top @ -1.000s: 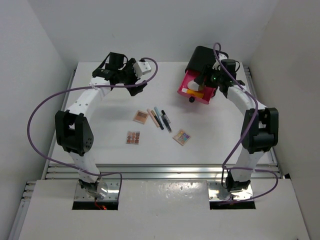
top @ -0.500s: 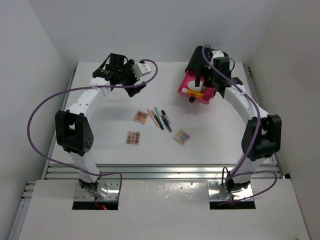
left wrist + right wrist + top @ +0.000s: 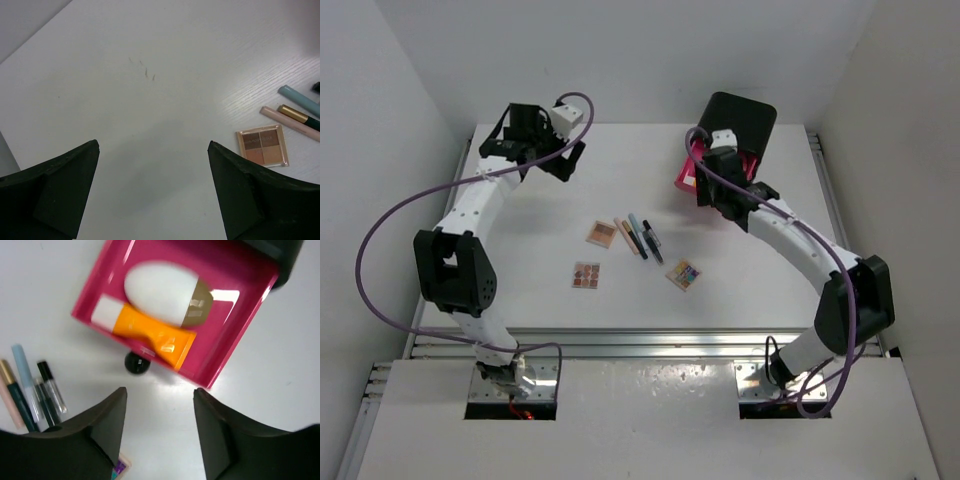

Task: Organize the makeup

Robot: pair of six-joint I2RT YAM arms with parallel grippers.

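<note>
Pink drawer stands pulled out of the black box at the upper right of the overhead view. In it lie a white oval compact and, touching it, an orange tube with a white cap. The right claw hangs released and empty above the drawer's black knob. At centre frame the pencils lie side by side, with a palette just left of them, a second palette lower left and a third palette lower right. The left claw hangs spread wide, empty, over the white table at upper left.
</note>
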